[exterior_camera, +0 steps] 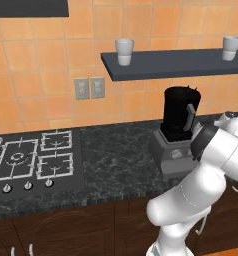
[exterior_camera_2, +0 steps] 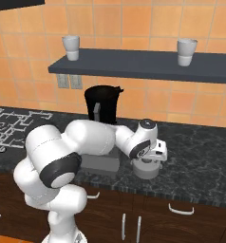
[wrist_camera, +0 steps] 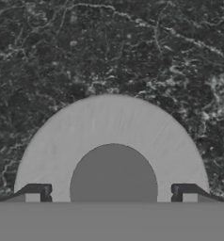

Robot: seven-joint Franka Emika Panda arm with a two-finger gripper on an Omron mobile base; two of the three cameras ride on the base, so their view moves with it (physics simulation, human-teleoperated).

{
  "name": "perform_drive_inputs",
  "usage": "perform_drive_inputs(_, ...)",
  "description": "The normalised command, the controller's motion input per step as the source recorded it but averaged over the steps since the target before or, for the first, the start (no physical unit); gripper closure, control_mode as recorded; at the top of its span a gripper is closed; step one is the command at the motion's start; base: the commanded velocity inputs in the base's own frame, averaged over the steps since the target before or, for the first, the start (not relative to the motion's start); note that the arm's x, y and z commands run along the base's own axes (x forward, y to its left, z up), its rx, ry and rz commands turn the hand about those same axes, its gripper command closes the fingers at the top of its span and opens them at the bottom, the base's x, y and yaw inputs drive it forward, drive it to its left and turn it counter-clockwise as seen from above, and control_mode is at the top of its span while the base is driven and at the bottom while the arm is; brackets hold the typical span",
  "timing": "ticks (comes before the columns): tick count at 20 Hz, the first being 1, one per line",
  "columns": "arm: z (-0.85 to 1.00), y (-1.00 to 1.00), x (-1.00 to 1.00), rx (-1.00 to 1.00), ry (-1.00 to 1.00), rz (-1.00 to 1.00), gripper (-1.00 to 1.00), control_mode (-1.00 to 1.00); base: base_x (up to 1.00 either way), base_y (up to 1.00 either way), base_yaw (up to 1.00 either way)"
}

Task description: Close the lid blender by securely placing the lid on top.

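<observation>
No brand, label or writing can be read on any item.

The gripper points straight down over the lid, a round grey cap with a darker raised centre. Its jaws stand fully apart, one fingertip on either side of the lid's raised centre. Whether the tips touch the lid cannot be told. Nothing is clamped or lifted.

The lid lies flat on the dark speckled counter, directly under the hand, just right of the blender's base.

The blender stands upright on the same counter, right of the gas hob. Its black jar sits on a boxy dark grey base with a round knob on the front. The jar's mouth is open, with no lid on it. In the right base view the arm crosses in front of the blender and hides most of its base.

A dark shelf on the orange tiled wall carries two white cups, well apart. Two wall sockets sit left of the blender.
</observation>
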Motion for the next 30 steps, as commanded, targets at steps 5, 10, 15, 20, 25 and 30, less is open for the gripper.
perform_drive_inputs(5,-0.18,-0.04,0.20,0.00,0.00,0.00,1.00,-1.00,0.00,0.00,0.00)
perform_drive_inputs(10,-0.41,0.00,0.00,0.00,0.00,0.00,1.00,-1.00,0.00,0.00,0.00)
perform_drive_inputs(15,-0.07,0.00,0.00,0.00,0.00,0.00,1.00,-1.00,0.00,0.00,0.00)
perform_drive_inputs(20,-0.08,0.00,-0.07,0.00,0.01,0.00,1.00,-1.00,0.00,0.00,0.00)
perform_drive_inputs(25,0.58,0.00,-0.20,0.00,0.00,0.00,1.00,-1.00,0.00,0.00,0.00)
perform_drive_inputs(30,1.00,0.00,-0.37,0.00,0.04,0.00,1.00,-1.00,0.00,0.00,0.00)
